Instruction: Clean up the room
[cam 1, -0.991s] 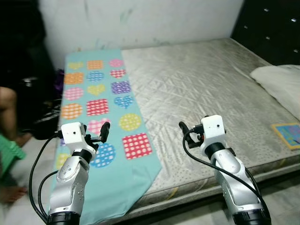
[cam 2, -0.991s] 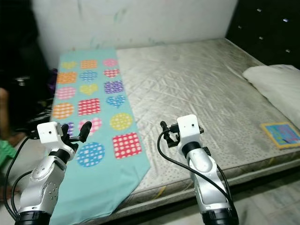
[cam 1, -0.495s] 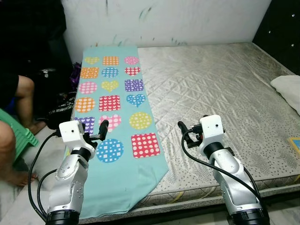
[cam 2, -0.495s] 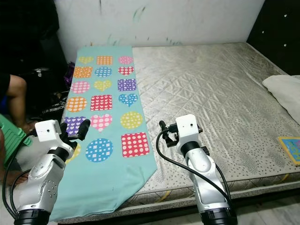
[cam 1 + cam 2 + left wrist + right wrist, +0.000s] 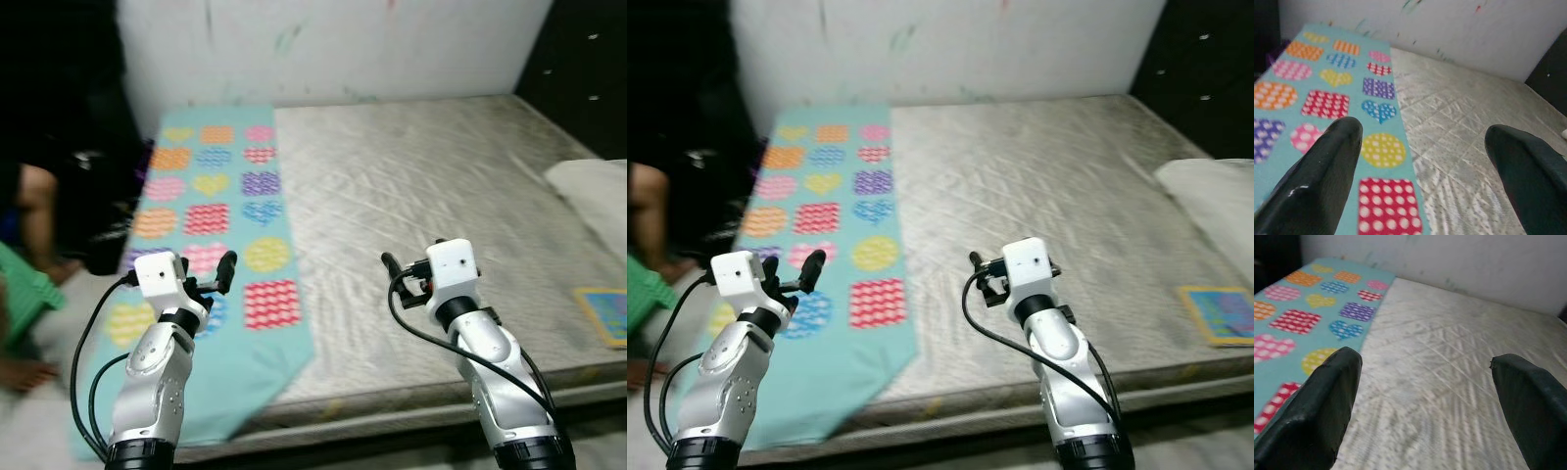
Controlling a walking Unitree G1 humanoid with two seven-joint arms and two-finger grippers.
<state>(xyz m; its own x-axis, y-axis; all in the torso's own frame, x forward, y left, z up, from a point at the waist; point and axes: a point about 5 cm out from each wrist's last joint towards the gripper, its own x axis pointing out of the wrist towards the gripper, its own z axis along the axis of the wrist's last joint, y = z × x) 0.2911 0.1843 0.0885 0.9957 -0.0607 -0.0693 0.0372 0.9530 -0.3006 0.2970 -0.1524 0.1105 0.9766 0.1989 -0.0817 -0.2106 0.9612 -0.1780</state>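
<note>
With both the left gripper (image 5: pixel 223 269) and right gripper (image 5: pixel 390 276) spread wide and empty over the bed (image 5: pixel 411 186), you risk snagging the sheet (image 5: pixel 211 211) if you lunge while walking.

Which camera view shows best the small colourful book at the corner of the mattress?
The right eye view shows it best: the book shows almost whole on the mattress, near the right edge, below the white pillow. In the left eye view the picture's edge cuts off more of the book. Both views are somewhat blurred.
</note>
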